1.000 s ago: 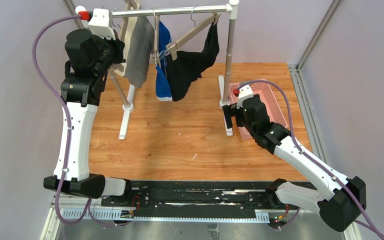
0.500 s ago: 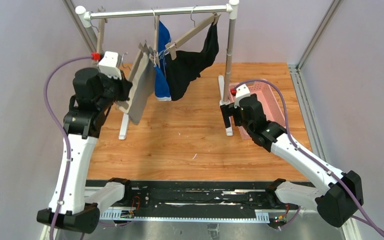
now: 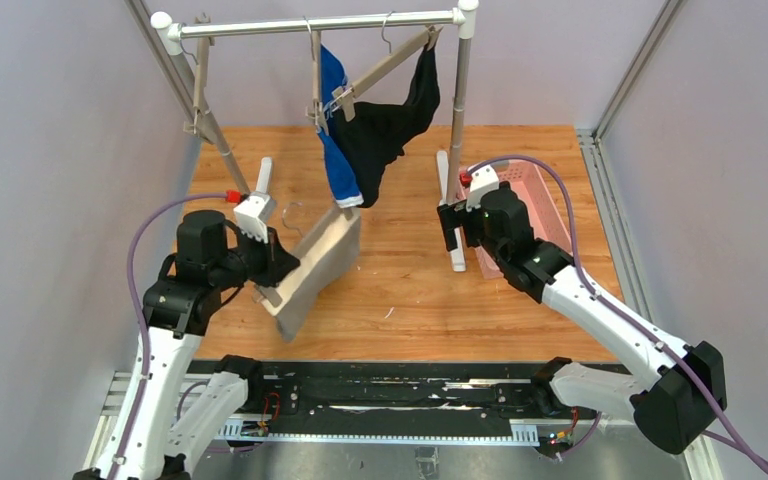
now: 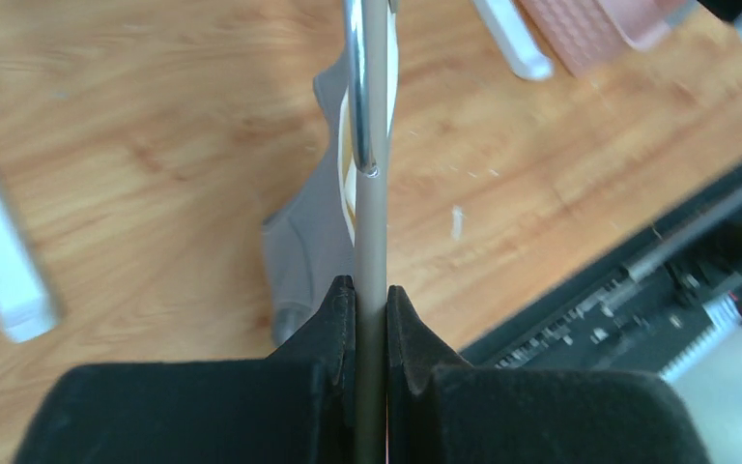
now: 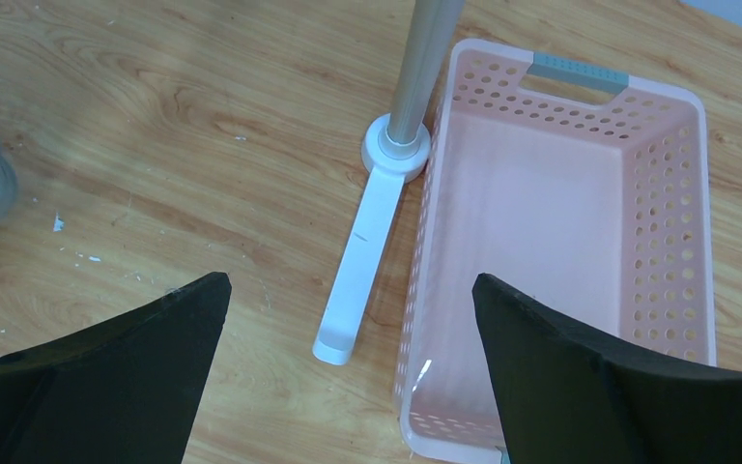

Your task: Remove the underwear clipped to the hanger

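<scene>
2 arms sit at the near table edge. The left gripper [image 3: 280, 268] is in front of the rack [image 3: 320, 22], nearer its left foot [image 3: 263, 178]. It is clamped tight on the thin wooden bar of a hanger [image 4: 372, 213]. The left wrist view shows both fingers [image 4: 333, 319] pressed flat on the bar.

That hanger is off the rack's rail, tilted, low over the wooden tabletop [image 3: 410, 290]. Its metal hook [image 3: 295, 212] is on the side facing the rack. The grey briefs [image 3: 325, 262] hang on this hanger, in front of the rack between its 2 feet and closer to the left one. The clips are visible at both ends of the bar, and the cloth is still pinned.

The right gripper [image 3: 453, 228] is above the rack's right foot [image 5: 362, 251]. Its fingers [image 5: 184, 309] are spread wide apart with nothing between them. A pink perforated basket [image 5: 657, 193] sits just beside that foot, on the outer side of the rack.

Farther back, 2 more pairs hang on the rack. The blue briefs [image 3: 335, 150] hang from the middle hanger [image 3: 314, 70] and reach down below the rail. The black briefs [image 3: 390, 125] hang from the right hanger [image 3: 385, 65], touching the blue pair and stretching toward the rack's right post [image 3: 463, 80]. 1 more wooden hanger [image 3: 200, 80] hangs at the rack's left end.
</scene>
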